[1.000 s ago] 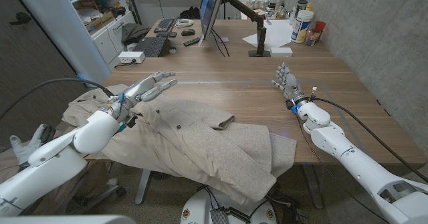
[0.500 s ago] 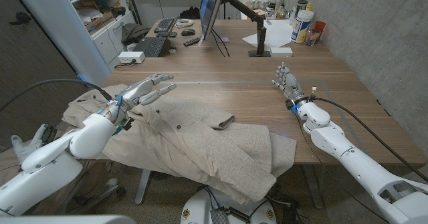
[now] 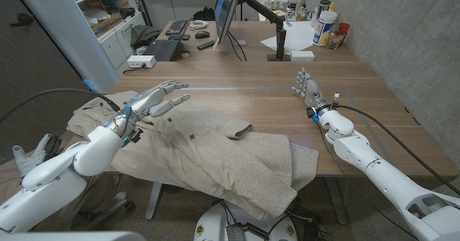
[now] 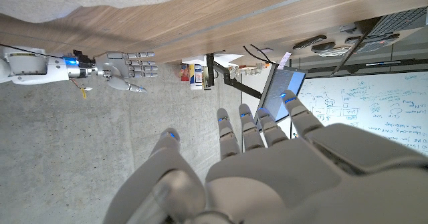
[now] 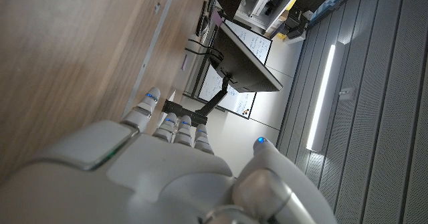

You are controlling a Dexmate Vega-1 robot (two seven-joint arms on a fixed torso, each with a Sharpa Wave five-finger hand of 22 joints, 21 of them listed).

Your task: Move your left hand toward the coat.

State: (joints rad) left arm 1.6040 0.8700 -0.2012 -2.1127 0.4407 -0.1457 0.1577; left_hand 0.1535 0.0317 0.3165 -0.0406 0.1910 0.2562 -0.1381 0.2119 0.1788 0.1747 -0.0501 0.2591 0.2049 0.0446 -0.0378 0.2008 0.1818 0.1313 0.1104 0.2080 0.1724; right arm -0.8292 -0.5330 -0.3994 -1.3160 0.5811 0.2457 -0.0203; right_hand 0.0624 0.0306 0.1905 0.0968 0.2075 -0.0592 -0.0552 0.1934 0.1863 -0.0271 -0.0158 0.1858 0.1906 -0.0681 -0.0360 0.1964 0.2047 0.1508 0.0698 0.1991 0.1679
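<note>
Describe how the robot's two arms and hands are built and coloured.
Both arms have smooth white rounded shells. The left hand and right hand are metallic silver-grey with segmented fingers. Small blue lights glow at the wrists and, in the wrist views, on the fingertips. A black cable loops along each arm, with thin coloured wires at the wrists.

A thin dark computer monitor [image 3: 227,11] stands edge-on at the wooden table's [image 3: 244,90] twelve o'clock end, with a black keyboard [image 3: 162,49] at about eleven o'clock. Toward one o'clock sit a black monitor-arm base [image 3: 277,56], a flat white box [image 3: 302,55] and a white canister with a blue label [image 3: 325,28] — the canister farthest back.
</note>
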